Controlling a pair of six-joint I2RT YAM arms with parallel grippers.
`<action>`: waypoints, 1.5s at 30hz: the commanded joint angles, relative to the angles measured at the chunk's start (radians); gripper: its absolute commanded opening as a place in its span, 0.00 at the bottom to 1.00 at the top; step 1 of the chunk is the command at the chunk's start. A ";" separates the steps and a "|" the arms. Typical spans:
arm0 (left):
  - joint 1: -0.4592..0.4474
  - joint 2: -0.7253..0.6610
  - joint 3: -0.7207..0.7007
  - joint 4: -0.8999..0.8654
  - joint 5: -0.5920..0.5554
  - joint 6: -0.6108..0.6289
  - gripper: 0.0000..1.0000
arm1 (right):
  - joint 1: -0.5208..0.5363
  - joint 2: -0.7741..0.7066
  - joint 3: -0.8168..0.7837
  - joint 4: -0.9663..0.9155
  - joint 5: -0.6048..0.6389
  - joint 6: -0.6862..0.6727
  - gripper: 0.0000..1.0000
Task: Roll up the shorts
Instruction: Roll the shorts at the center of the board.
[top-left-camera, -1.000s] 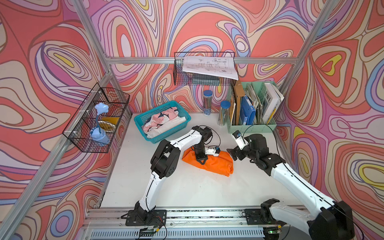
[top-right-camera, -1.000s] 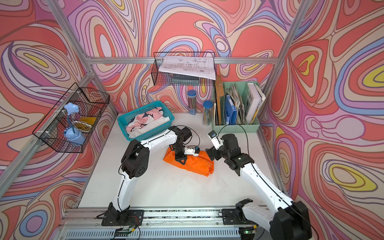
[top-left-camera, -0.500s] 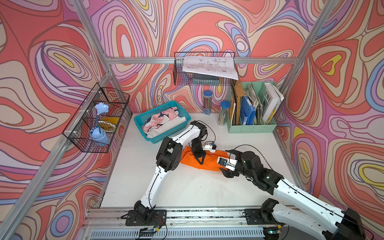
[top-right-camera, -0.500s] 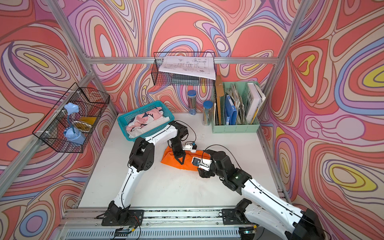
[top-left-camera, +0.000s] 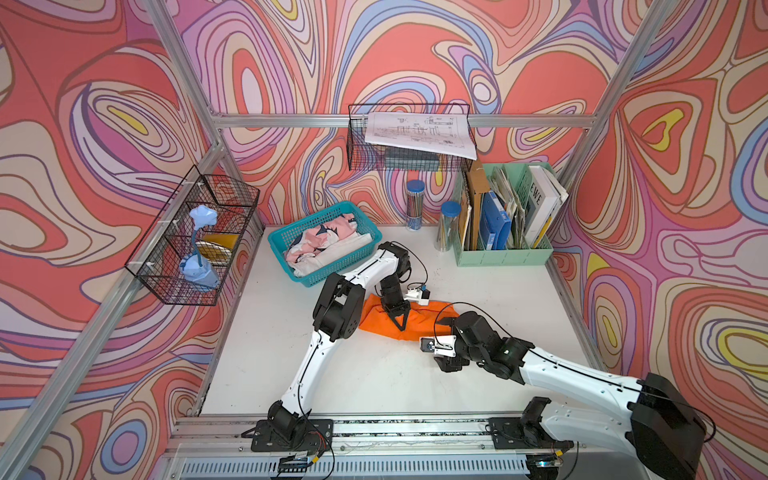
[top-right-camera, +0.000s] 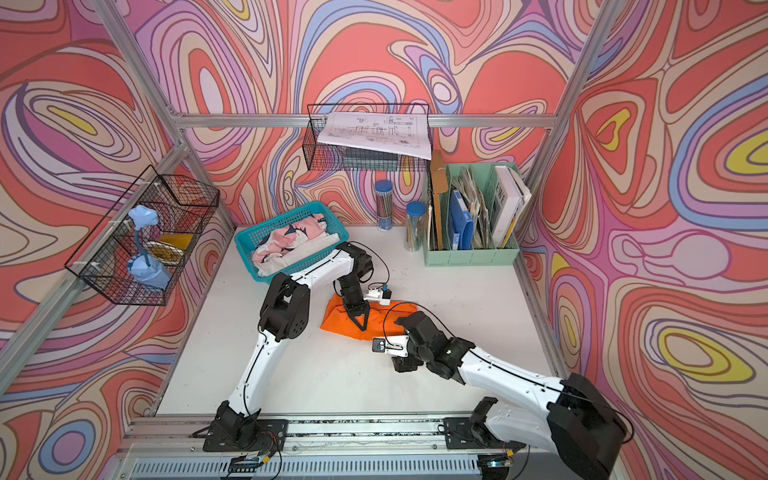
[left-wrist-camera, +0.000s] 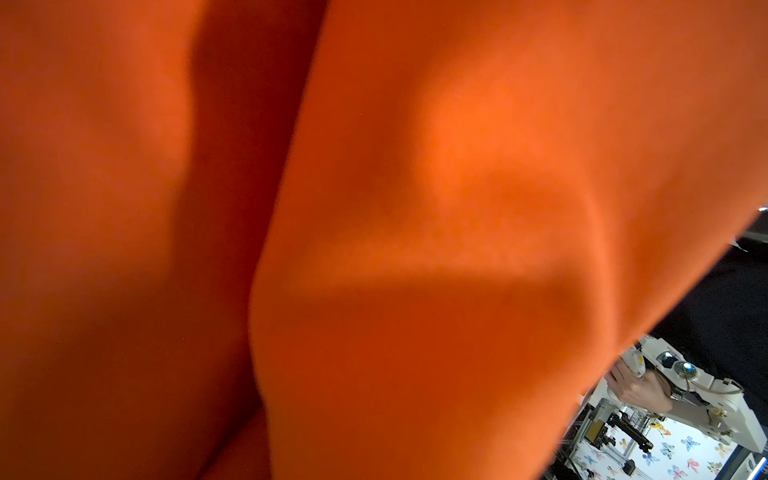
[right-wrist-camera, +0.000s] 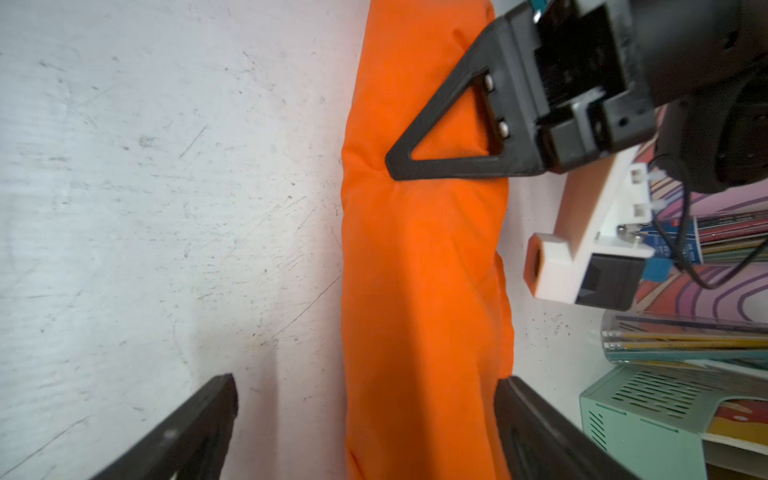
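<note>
Scratched tabletop (right-wrist-camera: 145, 187) beside shorts (right-wrist-camera: 424, 270), left wrist view mostly orange.

Scuffed white tabletop (top-left-camera: 374, 374) I work on, rolled orange shorts (top-left-camera: 419, 324) at frame centre, teal basket (top-left-camera: 328, 272) up-left of them, two blue-capped pencil tubes (top-left-camera: 414, 208) and mint file organizer (top-left-camera: 503, 257) along the table's top edge.

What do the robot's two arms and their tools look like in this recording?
The left arm and right arm both have white link shells with black joint housings. The left tool is black, its finger an open triangular frame with two silver screws. The right tool is black too. A white camera block sits at each wrist, fed by a thin black cable. No markings are legible.
</note>
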 joint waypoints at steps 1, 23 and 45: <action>0.002 0.063 -0.048 0.002 -0.087 -0.003 0.00 | 0.005 0.048 0.003 0.065 0.008 0.018 0.98; 0.001 0.012 -0.132 0.061 -0.103 0.025 0.00 | -0.097 0.308 0.055 0.171 -0.023 0.001 0.44; 0.040 -0.936 -0.968 1.212 -0.209 -0.068 0.99 | -0.374 0.611 0.465 -0.489 -0.697 -0.001 0.00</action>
